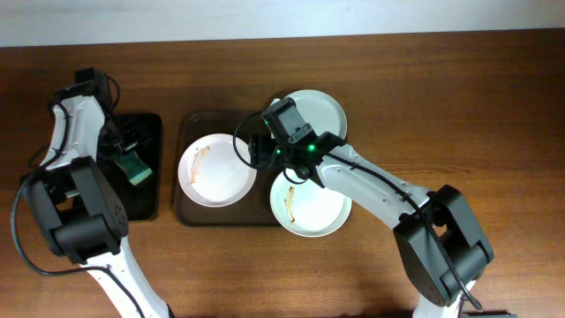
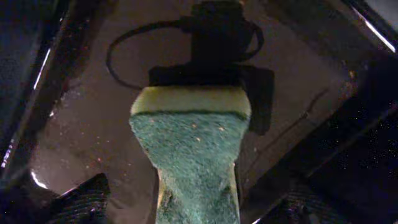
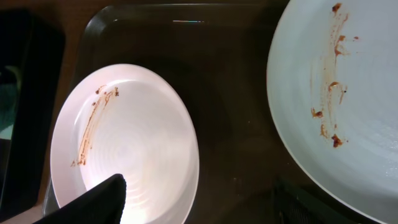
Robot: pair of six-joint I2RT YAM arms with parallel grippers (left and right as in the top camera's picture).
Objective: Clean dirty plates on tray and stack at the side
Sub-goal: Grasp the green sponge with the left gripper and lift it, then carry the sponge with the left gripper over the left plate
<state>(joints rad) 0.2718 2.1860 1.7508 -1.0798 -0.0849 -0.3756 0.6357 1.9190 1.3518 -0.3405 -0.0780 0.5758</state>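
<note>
- My left gripper [image 2: 196, 206] is open around the green scouring sponge with a yellow foam back [image 2: 193, 143]. It hangs over the narrow glossy black tray [image 1: 148, 201], well apart from every plate. The sponge looks narrow at its waist, so I judge it could twist or slip out once I press it on a plate.
- My right gripper [image 3: 199, 208] is spread wide with nothing in it. It hovers over the bare middle of the large dark brown rectangular tray [image 1: 190, 214], between the plates.
- The round white plate with a long brown streak [image 1: 216, 172] lies flat inside that tray on its left side. Its rim is low, so a finger may skid over the edge instead of hooking under it and shove the plate into the tray wall.
- The round pale mint plate with brown smears [image 1: 311, 210], near right, seems to overhang the tray's rim. Scrubbing down on it there could tip it or slide it onto the brown wooden table [image 1: 441, 88].
- The third round pale plate [image 1: 325, 110], far right, is partly hidden by my right arm, and I cannot tell whether it is dirty. The arm or its cable could brush it on any lift.
- Bringing the sponge across puts both arms over the same tray, so a clash is my main worry.
</note>
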